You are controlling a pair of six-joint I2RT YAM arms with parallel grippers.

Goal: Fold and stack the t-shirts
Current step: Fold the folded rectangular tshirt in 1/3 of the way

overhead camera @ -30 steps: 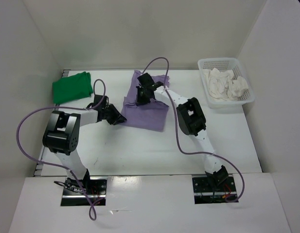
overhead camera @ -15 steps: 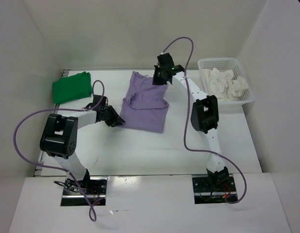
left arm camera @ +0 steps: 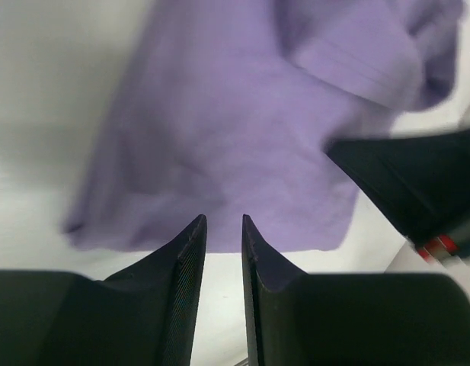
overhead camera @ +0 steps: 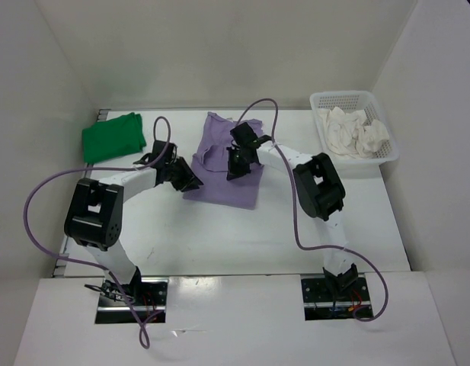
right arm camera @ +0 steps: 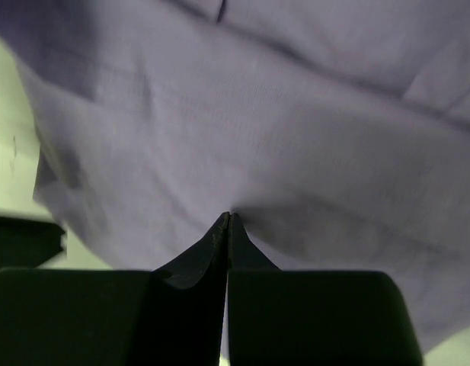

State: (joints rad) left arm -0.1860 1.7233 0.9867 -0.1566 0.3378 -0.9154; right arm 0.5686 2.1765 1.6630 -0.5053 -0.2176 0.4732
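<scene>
The purple t-shirt (overhead camera: 223, 189) lies mid-tabletop toward the far edge. The right gripper (right arm camera: 228, 216), fully closed, rests its tips on it; the left gripper (left arm camera: 223, 221), narrowly parted and empty, sits at its left edge

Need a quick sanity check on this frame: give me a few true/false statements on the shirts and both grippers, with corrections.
1. The green t-shirt lies on the table, apart from the purple t-shirt. True.
2. The white t-shirt is spread flat on the table. False: it lies crumpled in the basket.
3. The right gripper has its jaws shut, tips at the purple t-shirt. True.
4. The left gripper clamps the green t-shirt. False: its jaws stand slightly apart with nothing between them, at the purple t-shirt's left edge.
</scene>
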